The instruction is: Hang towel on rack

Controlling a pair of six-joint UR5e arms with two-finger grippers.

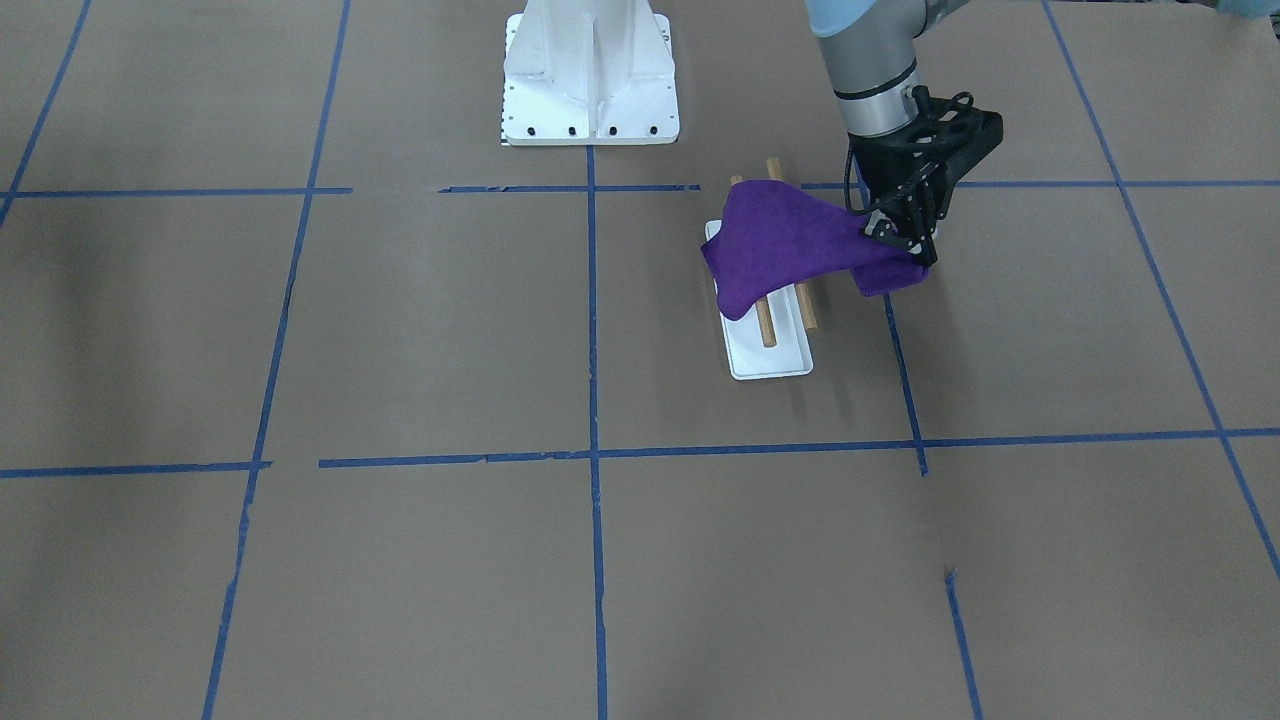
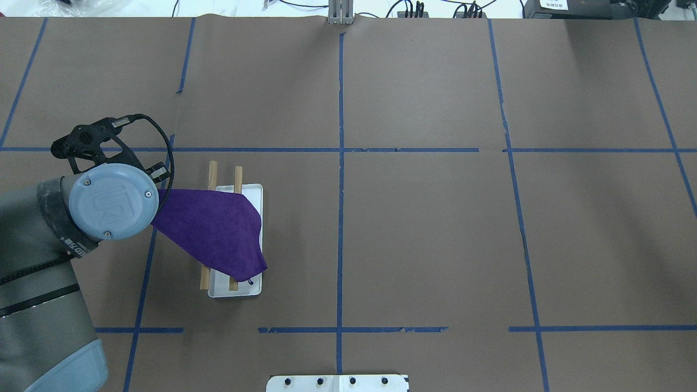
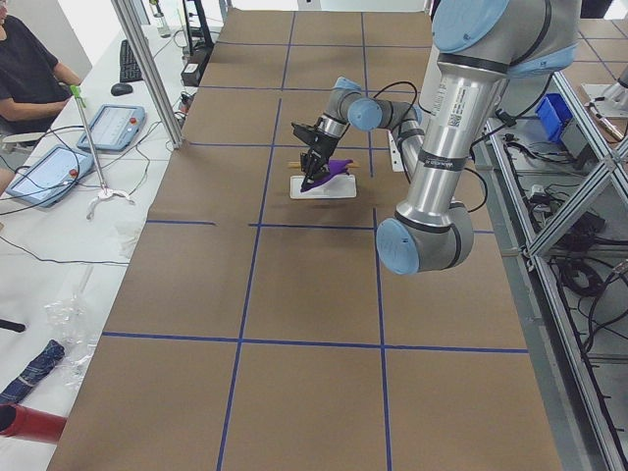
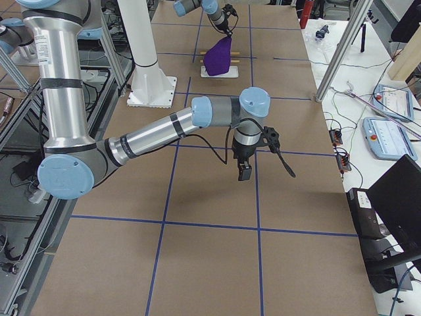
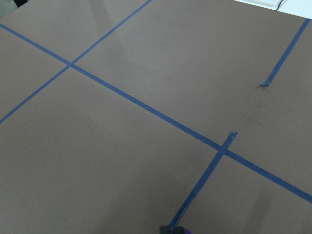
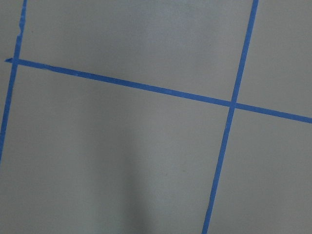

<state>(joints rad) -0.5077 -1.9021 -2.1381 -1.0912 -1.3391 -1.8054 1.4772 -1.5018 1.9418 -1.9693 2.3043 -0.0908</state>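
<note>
The purple towel [image 1: 790, 245] lies draped across the two wooden rods [image 1: 766, 328] of the rack, whose white base [image 1: 772, 362] rests on the brown table. My left gripper [image 1: 905, 245] is shut on one corner of the towel and holds that corner up just beside the rack. In the overhead view the towel [image 2: 212, 226] covers the middle of the rods [image 2: 212, 171], and the arm's wrist hides the gripper. My right gripper [image 4: 245, 172] hangs empty-looking over the table far from the rack. It shows only in the right side view, so I cannot tell its state.
The large white metal pedestal [image 1: 590, 70] stands behind the rack, toward the robot's base. Blue tape lines [image 2: 341, 163] divide the brown table. Operators' desks with tablets [image 3: 49, 172] lie beyond the table's far edge.
</note>
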